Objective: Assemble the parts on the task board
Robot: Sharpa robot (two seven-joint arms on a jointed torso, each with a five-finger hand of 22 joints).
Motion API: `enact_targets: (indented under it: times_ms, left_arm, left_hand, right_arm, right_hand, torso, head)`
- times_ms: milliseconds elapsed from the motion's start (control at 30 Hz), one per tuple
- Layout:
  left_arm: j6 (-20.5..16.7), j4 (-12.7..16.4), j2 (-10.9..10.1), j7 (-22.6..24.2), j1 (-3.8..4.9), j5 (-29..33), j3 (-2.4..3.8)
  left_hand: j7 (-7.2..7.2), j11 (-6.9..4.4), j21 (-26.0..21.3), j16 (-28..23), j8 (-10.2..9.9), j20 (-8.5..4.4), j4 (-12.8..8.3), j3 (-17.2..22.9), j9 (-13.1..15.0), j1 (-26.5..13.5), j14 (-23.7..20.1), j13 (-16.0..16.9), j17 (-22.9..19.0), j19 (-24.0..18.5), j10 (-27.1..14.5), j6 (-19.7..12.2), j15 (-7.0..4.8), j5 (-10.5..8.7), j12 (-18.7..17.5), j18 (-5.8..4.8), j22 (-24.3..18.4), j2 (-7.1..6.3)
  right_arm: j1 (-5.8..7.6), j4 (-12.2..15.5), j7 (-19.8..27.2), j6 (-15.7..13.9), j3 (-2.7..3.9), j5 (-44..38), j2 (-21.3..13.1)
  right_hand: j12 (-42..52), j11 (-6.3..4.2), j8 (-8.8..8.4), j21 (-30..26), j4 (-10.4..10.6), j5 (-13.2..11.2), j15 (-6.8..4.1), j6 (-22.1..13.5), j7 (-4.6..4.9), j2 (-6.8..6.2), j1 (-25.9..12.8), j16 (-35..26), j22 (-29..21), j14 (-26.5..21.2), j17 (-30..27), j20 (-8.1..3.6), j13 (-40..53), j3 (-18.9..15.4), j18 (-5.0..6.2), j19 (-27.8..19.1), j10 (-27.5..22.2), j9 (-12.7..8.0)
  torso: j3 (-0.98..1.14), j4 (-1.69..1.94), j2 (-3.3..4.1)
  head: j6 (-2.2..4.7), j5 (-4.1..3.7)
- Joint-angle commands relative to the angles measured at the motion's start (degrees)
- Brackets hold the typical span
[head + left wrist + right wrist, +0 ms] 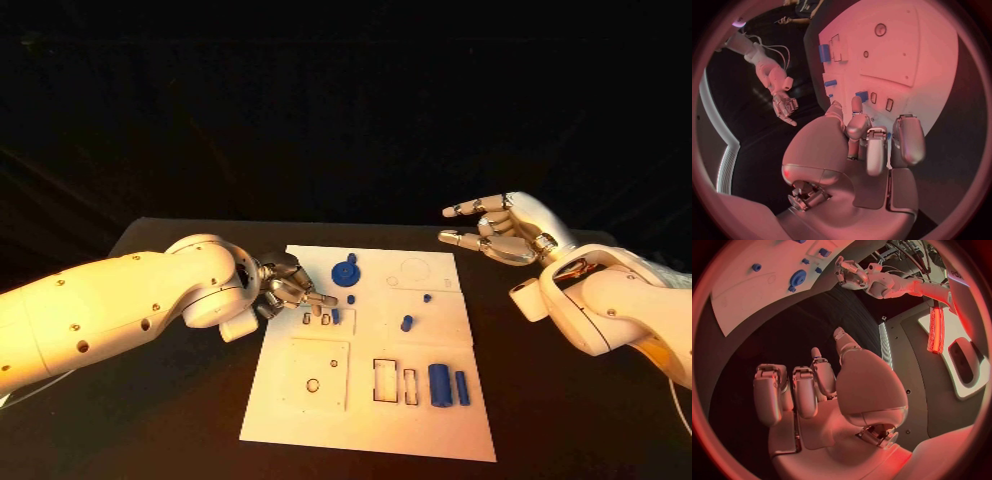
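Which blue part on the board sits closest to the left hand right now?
The small blue part right at the left hand's fingertips; the round one and the cylinders lie farther off.

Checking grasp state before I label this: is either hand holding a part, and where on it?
Right hand: nothing, fingers apart, off the board. Left hand: fingertips down at the board's slots; cannot tell if it holds a part.
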Motion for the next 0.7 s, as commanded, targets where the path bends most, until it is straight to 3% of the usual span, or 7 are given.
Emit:
enact_targets:
  times_ms: [33,233,433,700]
  left_arm:
    - [4.77,-0.84,1.23,-7.51,1.04,-9.16,0.03]
    - [6.13,-3.23,4.02,-8.82,2.77,-11.56,-0.04]
    - [7.58,-5.88,6.81,-9.39,3.26,-12.28,-0.20]
    - [11.06,-9.12,10.16,-9.92,3.37,-12.61,-0.90]
  left_hand:
    - [-0.13,0.04,0.28,0.17,1.99,-0.01,0.27,-1.23,2.71,-0.50,5.96,0.48,15.06,0.37,-0.11,-1.45,-0.20,-0.54,0.38,-1.01,0.46,0.62]
    - [-0.25,-0.03,1.11,0.17,4.33,-0.03,0.40,-3.37,6.44,-1.78,5.96,1.43,15.06,0.95,0.13,-3.19,-0.30,-1.44,1.17,-1.29,2.09,1.24]
    - [-0.29,-0.07,1.39,0.17,4.85,-0.05,0.41,-3.94,7.42,-2.00,5.96,1.76,15.06,1.17,0.25,-3.60,-0.33,-1.63,1.46,-1.38,2.64,1.47]
    - [-0.30,-0.08,1.58,0.17,5.10,-0.07,0.43,-4.26,7.99,-2.15,5.96,1.90,15.06,1.32,0.28,-3.88,-0.34,-1.69,1.57,-1.45,3.00,1.70]
  right_arm:
    - [0.09,-0.52,-0.32,0.60,0.01,1.91,0.07]
    - [0.12,-1.25,-0.94,0.71,0.01,1.52,0.46]
    - [0.12,-1.68,-1.38,0.70,0.00,1.25,0.57]
    - [0.12,-2.19,-1.74,0.78,0.00,1.14,0.81]
  right_hand:
    - [-0.32,-0.29,0.32,-0.20,0.00,0.30,0.15,0.33,-0.12,0.49,0.27,-0.20,4.00,4.90,10.63,0.08,4.03,-0.49,0.23,0.97,-0.26,0.07]
    - [-0.38,-0.29,0.31,-0.24,0.01,0.32,0.14,0.31,-0.12,0.46,0.26,-0.25,3.90,4.88,10.54,0.07,3.99,-0.58,0.25,0.93,-0.29,0.07]
    - [-0.38,-0.29,0.31,-0.24,0.02,0.34,0.14,0.31,-0.12,0.45,0.25,-0.27,3.90,4.88,10.52,0.07,3.99,-0.62,0.25,0.93,-0.29,0.07]
    - [-0.41,-0.31,0.31,-0.28,0.03,0.55,0.12,0.33,-0.13,0.49,0.30,-0.30,3.85,4.87,10.48,0.05,3.95,-0.76,0.26,0.91,-0.31,0.06]
  torso:
    - [0.27,-0.14,-0.27]
    - [0.56,-0.29,-0.33]
    - [0.33,-0.20,-0.27]
    - [0.30,-0.13,-0.17]
  head:
    - [-0.14,0.08]
    - [-0.39,0.49]
    - [-0.55,0.52]
    - [-0.70,0.56]
